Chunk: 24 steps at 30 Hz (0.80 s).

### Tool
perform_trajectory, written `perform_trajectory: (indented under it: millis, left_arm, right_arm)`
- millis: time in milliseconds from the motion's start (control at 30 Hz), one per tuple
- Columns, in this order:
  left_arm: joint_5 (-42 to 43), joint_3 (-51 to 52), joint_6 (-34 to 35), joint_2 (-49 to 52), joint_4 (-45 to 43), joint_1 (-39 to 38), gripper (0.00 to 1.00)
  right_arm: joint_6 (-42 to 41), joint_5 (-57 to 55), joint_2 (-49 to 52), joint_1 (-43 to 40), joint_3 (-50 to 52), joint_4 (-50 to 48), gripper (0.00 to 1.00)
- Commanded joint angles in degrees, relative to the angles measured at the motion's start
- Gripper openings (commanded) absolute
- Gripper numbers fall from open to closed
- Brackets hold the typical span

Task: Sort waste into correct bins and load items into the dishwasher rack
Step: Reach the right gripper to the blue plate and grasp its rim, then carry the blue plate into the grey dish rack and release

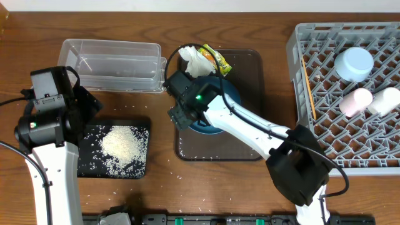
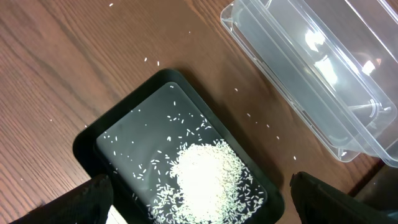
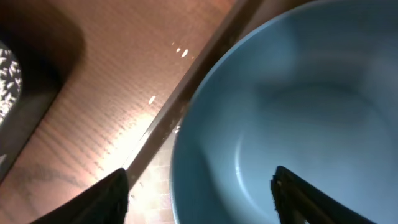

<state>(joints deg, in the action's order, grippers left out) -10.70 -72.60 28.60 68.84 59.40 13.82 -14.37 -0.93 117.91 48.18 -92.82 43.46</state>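
Astride the left rim of the dark blue bowl (image 1: 209, 128) (image 3: 298, 99) stands my right gripper (image 1: 178, 117) (image 3: 200, 175), open, one finger outside the rim and one over the bowl. The bowl lies on the brown serving tray (image 1: 250, 69), with the crumpled napkin (image 1: 197, 61) and the yellow-green wrapper (image 1: 217, 59) at its far edge. My left gripper (image 2: 200, 183) hangs open and empty above the black tray (image 1: 140, 125) (image 2: 124, 143), which holds a heap of rice (image 1: 122, 145) (image 2: 205, 174). In the grey rack (image 1: 350, 137) lie the light blue bowl (image 1: 354, 62), pink cup (image 1: 355, 101), white cup (image 1: 387, 100) and chopsticks (image 1: 308, 90).
The clear tub (image 1: 112, 62) (image 2: 311, 68) stands empty behind the black tray, beside the brown tray's left end. Stray rice grains dot the wood around the black tray and near the table's front edge. My right arm stretches from the front right across the brown tray.
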Motion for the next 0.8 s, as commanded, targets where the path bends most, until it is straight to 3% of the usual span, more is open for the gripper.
perform_trajectory:
  millis: [0, 567, 767]
  left_arm:
    - [-0.3, -0.8, 0.4, 0.1, 0.1, 0.3, 0.94]
    - [-0.3, -0.8, 0.4, 0.1, 0.1, 0.3, 0.94]
    - [-0.3, -0.8, 0.4, 0.1, 0.1, 0.3, 0.94]
  right_arm:
    - [-1.5, 0.3, 0.3, 1.6, -0.1, -0.2, 0.69]
    - [-3.0, -6.5, 5.5, 4.9, -0.9, 2.0, 0.54]
    - [-3.0, -6.5, 5.4, 4.9, -1.3, 2.8, 0.41]
